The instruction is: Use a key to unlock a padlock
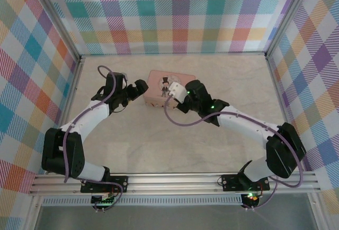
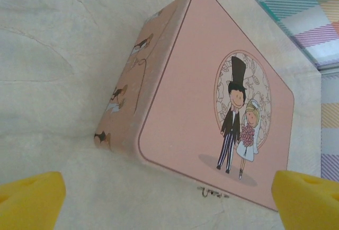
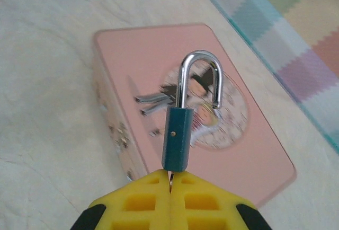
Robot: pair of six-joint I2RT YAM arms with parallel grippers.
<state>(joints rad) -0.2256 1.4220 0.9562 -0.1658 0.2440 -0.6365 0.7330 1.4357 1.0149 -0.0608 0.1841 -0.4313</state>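
Right wrist view, nearest first. The right gripper (image 3: 170, 181) has its yellow fingers clenched together on a thin sliver of metal (image 3: 170, 175). I judge this to be the key, seated in the underside of the lock.

- Standing on that sliver is the small padlock (image 3: 176, 140), which has a teal block body and a silvery shackle (image 3: 183, 84). It is held up in the air above the tin.
- One shackle leg runs into the body and the other ends free beside it. The lock reads as sprung open.
- Just behind it is the blurred bride and groom printed on the tin lid.
- Beyond lies the flat pink picture tin (image 3: 249, 156), on the pale marbled table (image 3: 47, 108), with the plaid wall (image 3: 296, 39) at the back.

In the left wrist view, the left gripper (image 2: 167, 201) has its yellow pads (image 2: 29, 198) spread wide and grasps nothing. The tin lies ahead of it. It is apart from the padlock.

Risks, as judgement:
- The body seems to be carried by the key alone. A tilt or jolt of the wrist could slide it off the blade, and it would drop onto the tin lid or the table.
- Nothing braces the body, so any further twist of the key would spin the whole lock.
- If the left arm closes in blind, it could knock the lock loose.
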